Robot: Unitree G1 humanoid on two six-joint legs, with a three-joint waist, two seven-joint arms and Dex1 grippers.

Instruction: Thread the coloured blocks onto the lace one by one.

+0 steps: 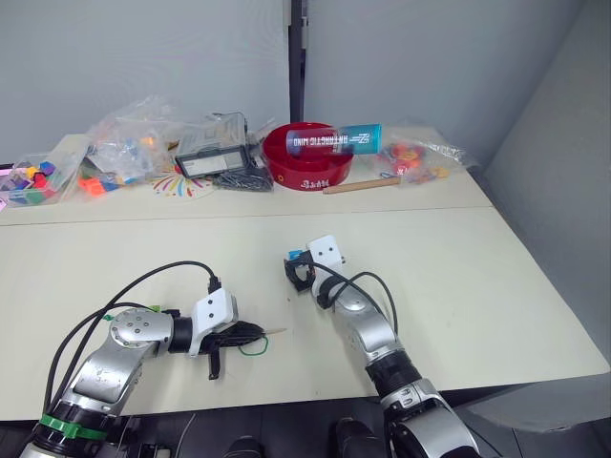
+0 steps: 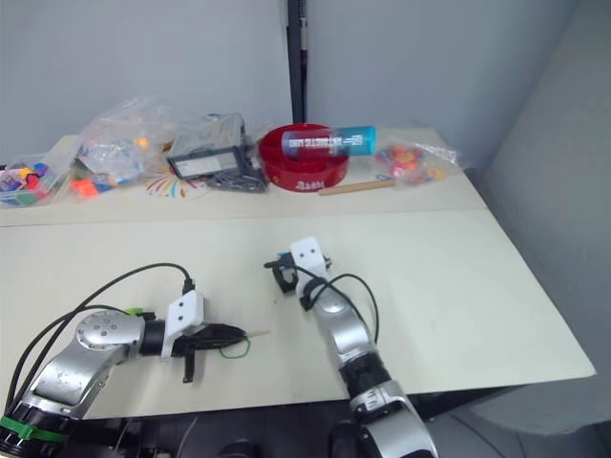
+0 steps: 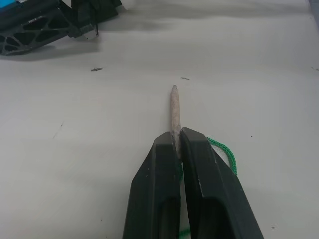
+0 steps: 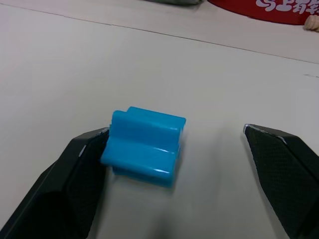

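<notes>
My left gripper (image 1: 250, 334) lies low on the table, shut on the lace's stiff pale tip (image 3: 174, 107), which pokes out past the fingertips. A loop of the thin green lace (image 3: 224, 149) curls on the table beside the fingers (image 1: 253, 348). My right gripper (image 1: 298, 270) stands open at the middle of the table. A sky blue block (image 4: 144, 147) sits on the table between its fingers, resting against one finger (image 4: 84, 164) and well apart from the other (image 4: 284, 159). The other coloured blocks are at the back of the table.
Along the back of the table stand a red bowl (image 1: 305, 157) with a blue tube (image 1: 336, 141) across it, a wooden stick (image 1: 361, 185), a black device (image 1: 215, 157), clear bags of bright pieces (image 1: 129, 143) (image 1: 415, 157) and a box of coloured pieces (image 1: 29, 181).
</notes>
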